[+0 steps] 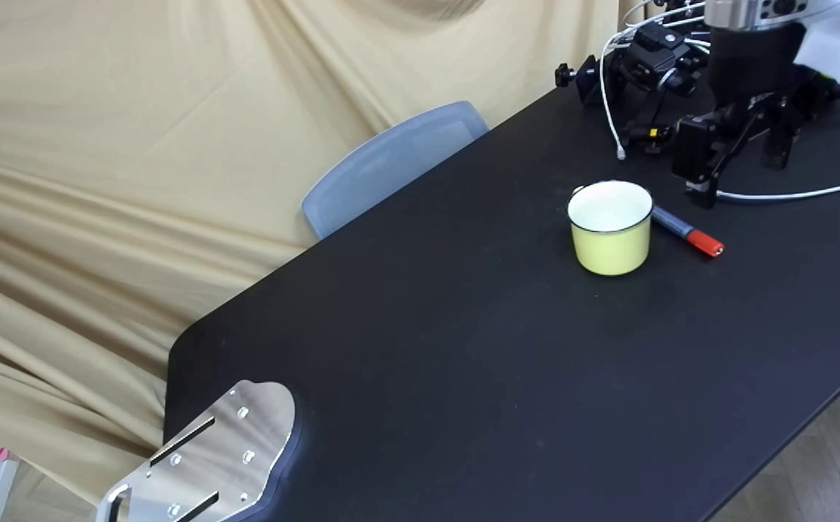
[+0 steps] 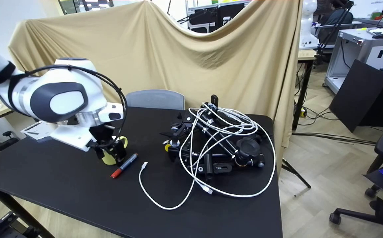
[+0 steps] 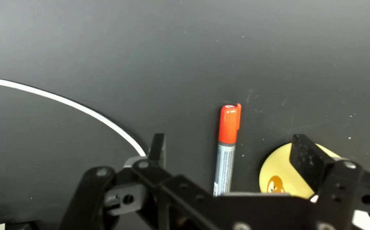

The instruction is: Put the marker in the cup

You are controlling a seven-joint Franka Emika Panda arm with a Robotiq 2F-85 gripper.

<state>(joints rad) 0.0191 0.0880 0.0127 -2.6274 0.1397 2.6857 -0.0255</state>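
Red-capped, the marker point(image 3: 225, 153) lies on the table point(image 1: 427, 362), just beside the cup point(image 1: 612, 250). My claw point(image 3: 228, 148) gapes wide, holding nothing. The marker, I judge, is light, stiff and smooth; I should pinch its middle.

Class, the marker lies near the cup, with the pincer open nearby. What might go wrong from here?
1. In the wrist view, one finger of the open pincer overlaps the cup; lowering it might knock the cup.
2. The marker lies close beside the cup, perhaps leaving that finger too little room between them.
3. The white cable disappears behind the other finger in that view, so it might snag.
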